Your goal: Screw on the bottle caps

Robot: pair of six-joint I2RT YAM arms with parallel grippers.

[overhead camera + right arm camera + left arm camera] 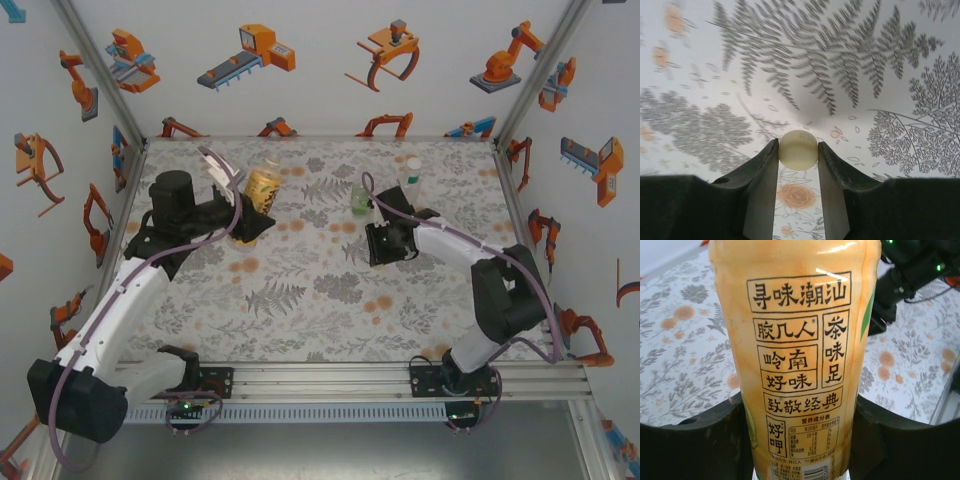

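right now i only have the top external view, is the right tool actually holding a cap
observer: yes, the right wrist view shows the right tool shut on a pale round cap, pinched at its very tip.
operator: and the left one, is it on the bottle properly
observer: in the left wrist view the left tool clamps the amber bottle from both sides, at the lower part of its label.
operator: what's behind the cap
observer: floral cloth with a fern print; I cannot tell whether the cap touches it.
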